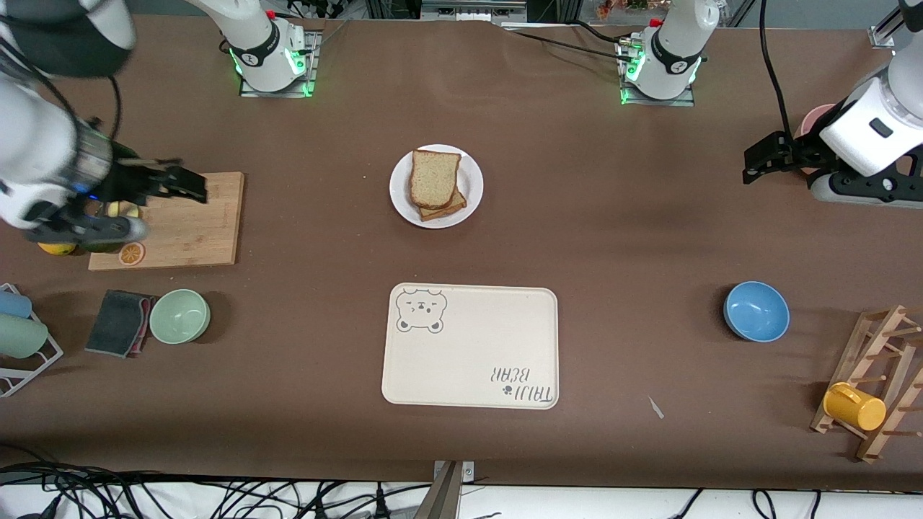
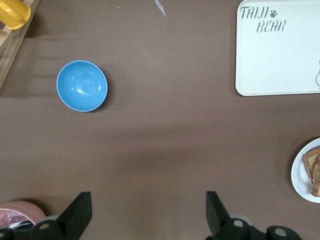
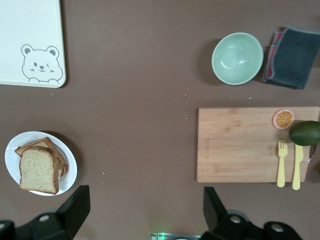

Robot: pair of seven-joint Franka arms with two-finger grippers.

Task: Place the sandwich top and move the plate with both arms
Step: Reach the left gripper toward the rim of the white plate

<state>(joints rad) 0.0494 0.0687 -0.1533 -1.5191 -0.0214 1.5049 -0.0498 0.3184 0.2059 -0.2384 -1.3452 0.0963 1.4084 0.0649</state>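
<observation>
Sandwich top (image 1: 434, 179), tan speckled slice, stacked on white plate (image 1: 401, 189), both tools spread apart, empty

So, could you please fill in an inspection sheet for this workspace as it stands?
Surface: brown table, small scrap near front edge.
Job's things: sandwich top stacked on another slice, on the plate.
Clutter: bear tray, blue bowl, green bowl, cutting board, grey cloth, yellow cup on wooden rack.
Grippers: left gripper open over bare table; right gripper open, over the cutting board.
Cables: black, along front edge.
Surroundings: equipment behind the table, metal stand at the front.
</observation>
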